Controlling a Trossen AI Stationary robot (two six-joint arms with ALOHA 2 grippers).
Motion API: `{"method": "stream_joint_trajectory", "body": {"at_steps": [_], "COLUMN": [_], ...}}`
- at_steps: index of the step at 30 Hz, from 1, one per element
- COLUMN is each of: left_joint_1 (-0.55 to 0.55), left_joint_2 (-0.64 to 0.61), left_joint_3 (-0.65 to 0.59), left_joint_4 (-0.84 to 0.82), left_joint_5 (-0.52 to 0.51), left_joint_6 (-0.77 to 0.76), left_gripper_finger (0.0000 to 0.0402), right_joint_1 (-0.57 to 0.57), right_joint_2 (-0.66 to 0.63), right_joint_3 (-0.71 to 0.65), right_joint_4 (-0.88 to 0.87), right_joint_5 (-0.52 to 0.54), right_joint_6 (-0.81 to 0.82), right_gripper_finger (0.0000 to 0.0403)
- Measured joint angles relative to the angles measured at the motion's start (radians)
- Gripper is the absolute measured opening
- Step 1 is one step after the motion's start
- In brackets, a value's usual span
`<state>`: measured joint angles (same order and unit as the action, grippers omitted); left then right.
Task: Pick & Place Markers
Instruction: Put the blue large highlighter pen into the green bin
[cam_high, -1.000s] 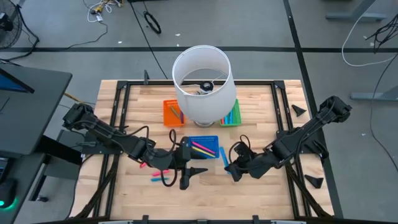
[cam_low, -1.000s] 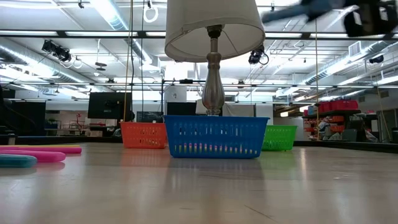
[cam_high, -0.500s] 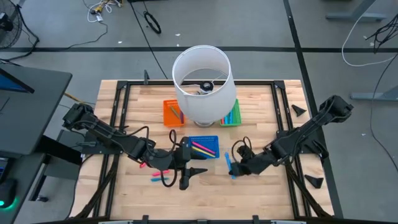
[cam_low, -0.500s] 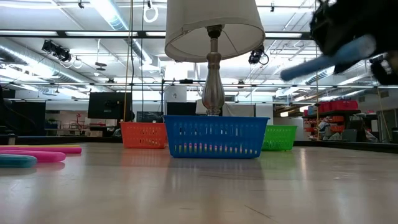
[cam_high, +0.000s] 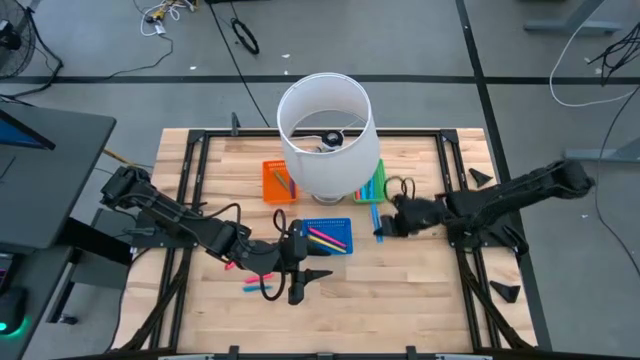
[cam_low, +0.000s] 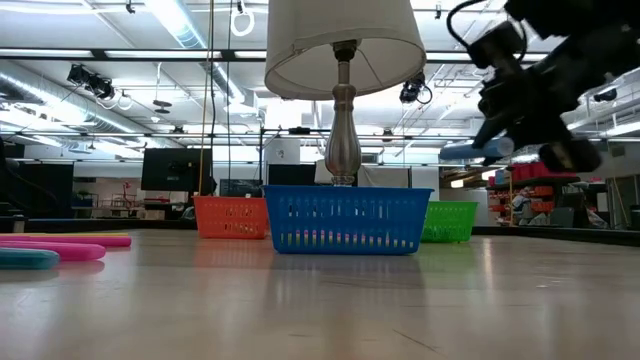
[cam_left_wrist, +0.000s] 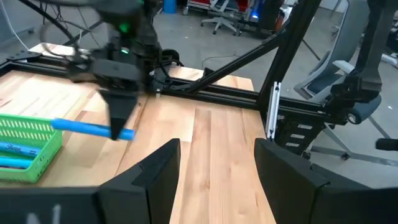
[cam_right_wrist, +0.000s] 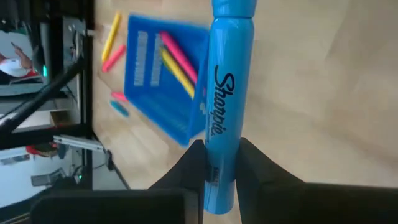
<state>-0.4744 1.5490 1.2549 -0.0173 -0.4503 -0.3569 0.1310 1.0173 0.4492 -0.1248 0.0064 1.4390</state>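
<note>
Blue marker (cam_high: 379, 229): clenched in right gripper (cam_high: 388, 226), held above tabletop (cam_high: 420, 290), just beside green tray (cam_high: 372, 186). Left gripper (cam_high: 305, 274): parted, empty, near blue tray (cam_high: 328, 238).

Two dark six-joint arms, matt black throughout — blocky housings at the joints, slimmer links between, thin black cables looping loose beside the wrists. Left gripper (cam_high: 297, 281): two broad, flat black fingers (cam_left_wrist: 155, 171) with angular, faceted faces, tapering to blunt tips. Right gripper (cam_high: 385, 227): same black two-finger pattern, narrow rounded inner edges on the fingers (cam_right_wrist: 258, 165), compact boxy wrist body carrying a small green indicator light, seen from the left wrist view.
</note>
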Motion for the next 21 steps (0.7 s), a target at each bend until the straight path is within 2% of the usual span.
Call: {"method": "stream_joint_trajectory", "body": {"at_steps": [11, 21], "left_joint_1": [0.007, 0.007], "left_joint_2": [0.000, 0.000], "left_joint_3": [0.000, 0.000], "left_joint_4": [-0.016, -0.020], "left_joint_5": [-0.005, -0.046], "left_joint_6": [-0.045, -0.046], "left_gripper_finger": [0.0211, 0.0211], "right_joint_1": [-0.427, -0.736], "right_joint_2": [-0.013, 0.020], "right_joint_3": [-0.001, -0.001], "right_joint_4": [-0.010, -0.001], "right_joint_5": [-0.277, -0.471], "right_joint_6": [-0.277, -0.448], "right_gripper_finger": [0.0046, 0.0046]}}
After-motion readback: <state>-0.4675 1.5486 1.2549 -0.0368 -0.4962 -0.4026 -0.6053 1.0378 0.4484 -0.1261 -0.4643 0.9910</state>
